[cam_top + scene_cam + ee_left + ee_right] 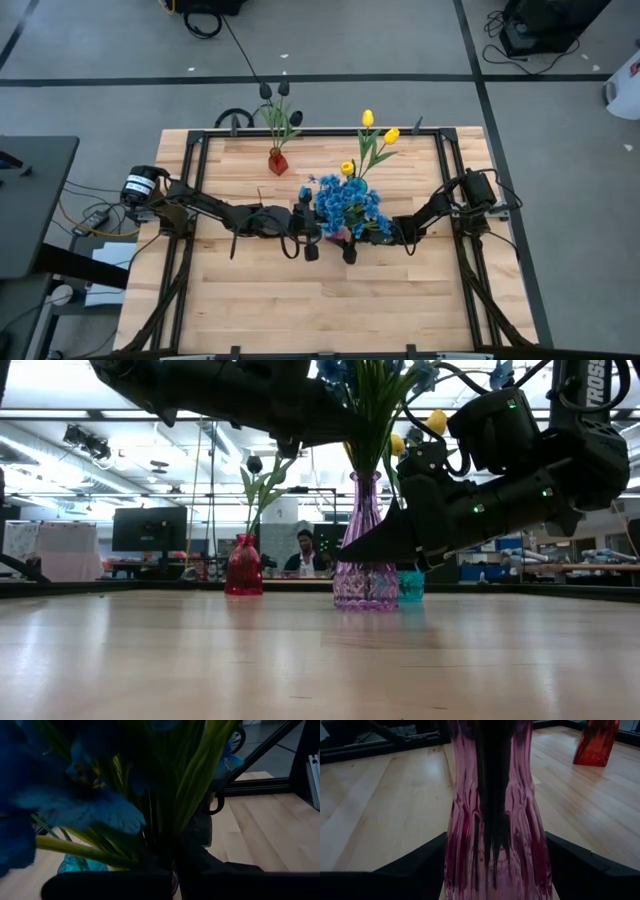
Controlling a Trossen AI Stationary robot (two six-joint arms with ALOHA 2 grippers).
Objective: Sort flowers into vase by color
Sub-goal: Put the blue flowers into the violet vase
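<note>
Pink vase (366, 550) stands mid-desk (300, 310), landmark for the rest. Blue blossoms (348, 203) stand in it, stems running down through the glass (492, 795).

Right hand (495, 870): fingers spread either side of the pink vase's lower body, one dark finger (415, 862) on each flank, vase between them; contact not discernible, so open around it. Low view shows it level with the vase's belly (385, 545).

Left hand (311, 240): just beside the pink vase, up among the blue blossoms and green stems (200, 780). Its fingers are closed.

Yellow tulips (372, 135) rise behind the pink vase, teal vase (411, 585) just behind it. Red vase (278, 160) with dark tulips (280, 98) stands apart, behind and toward the left arm's side.
</note>
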